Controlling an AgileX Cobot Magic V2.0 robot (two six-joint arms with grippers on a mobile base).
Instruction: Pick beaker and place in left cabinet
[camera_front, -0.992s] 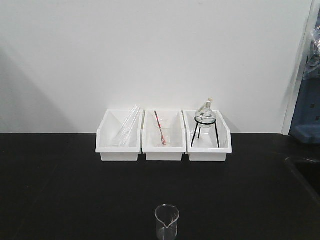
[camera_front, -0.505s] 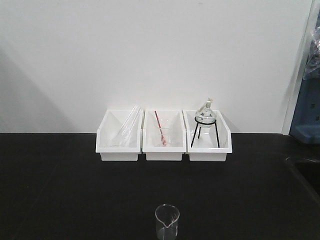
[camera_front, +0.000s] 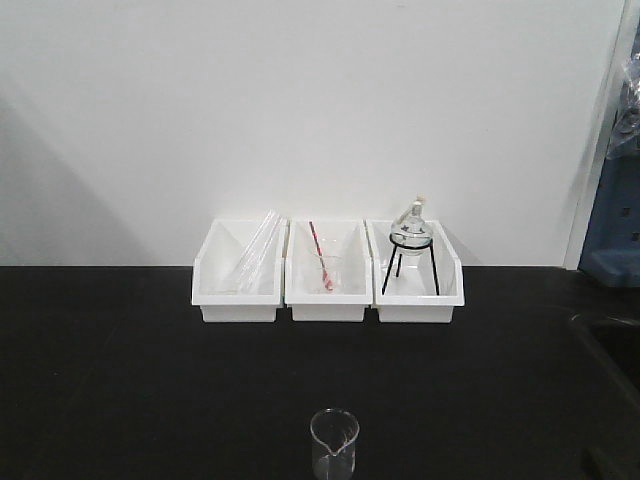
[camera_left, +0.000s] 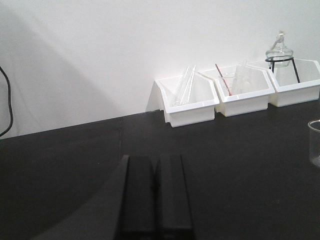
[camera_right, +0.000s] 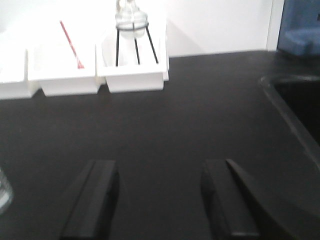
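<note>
Standing upright on the black tabletop, the beaker is ungripped; the left end effector is pinched closed, the right end effector spread wide.

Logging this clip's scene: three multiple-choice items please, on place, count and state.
1. Where is the beaker? A) in the middle bin B) on the table, before the bins C) in a pincer
2. How many bins? A) two B) three C) four
3. The right pincer is: A) open, empty B) shut on the beaker C) shut on a rod
Answers: 1 B, it stands alone on the table; 2 B, three in a row; 3 A, nothing between its parted jaws.
</note>
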